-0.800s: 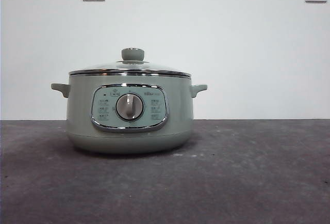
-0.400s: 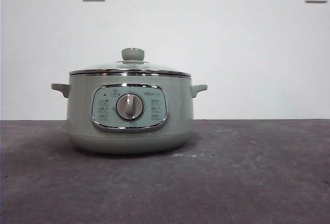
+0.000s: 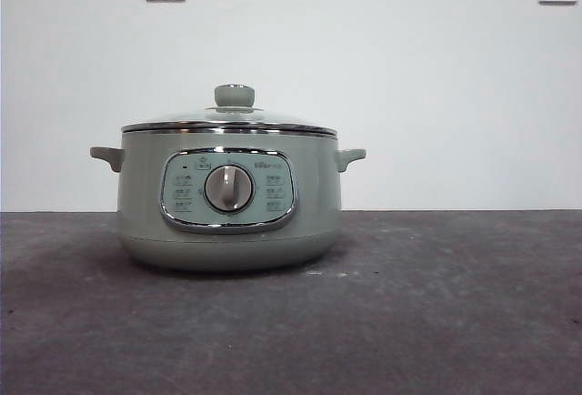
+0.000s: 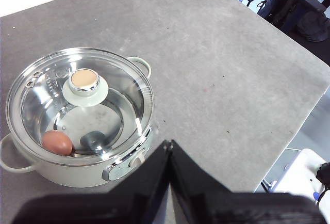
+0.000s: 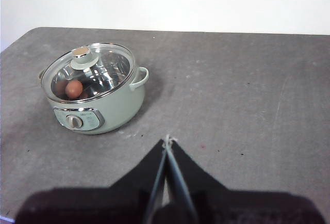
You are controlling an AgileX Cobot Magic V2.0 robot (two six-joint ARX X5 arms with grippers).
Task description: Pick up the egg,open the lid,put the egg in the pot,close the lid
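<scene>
Left gripper (image 4: 168, 144), right gripper (image 5: 166, 139) closed, empty; egg (image 4: 56, 142) in lidded pot (image 3: 229, 222).

The front camera sits low and level at table height, close to the wide sage-green electric pot (image 3: 229, 197), while the 2 wrist cameras look down from above, the left nearer (image 4: 77, 115) than the right (image 5: 93, 87), all 3 sharing it.
</scene>
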